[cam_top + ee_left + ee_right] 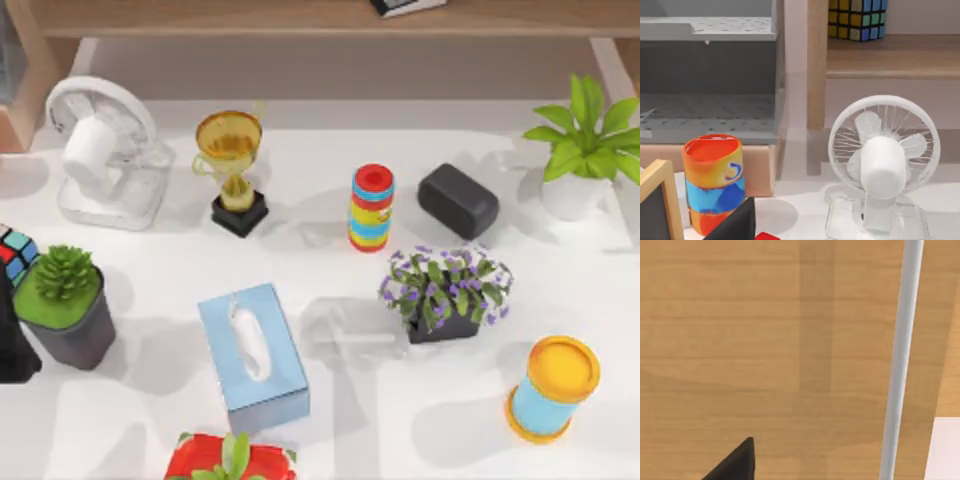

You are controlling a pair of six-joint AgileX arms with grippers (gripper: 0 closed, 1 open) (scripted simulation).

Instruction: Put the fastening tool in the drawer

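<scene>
A white desk fan [100, 150] stands far left on the white table [400, 420], beside a gold trophy [230, 150] on a black base. A cylinder [371, 208] banded red, yellow and blue stands mid-table, next to a black speaker [458, 200]. Purple flowers [445, 285] fill a dark planter. A light blue tissue box [253, 355] lies near centre. At near right, a blue can [550, 390] wears a yellow lid. A multicoloured puzzle cube [857, 19] sits on a pale wood shelf [890, 55].

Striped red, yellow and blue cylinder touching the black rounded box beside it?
Apart. The top view shows bare white table between the striped cylinder and the black box.
</scene>
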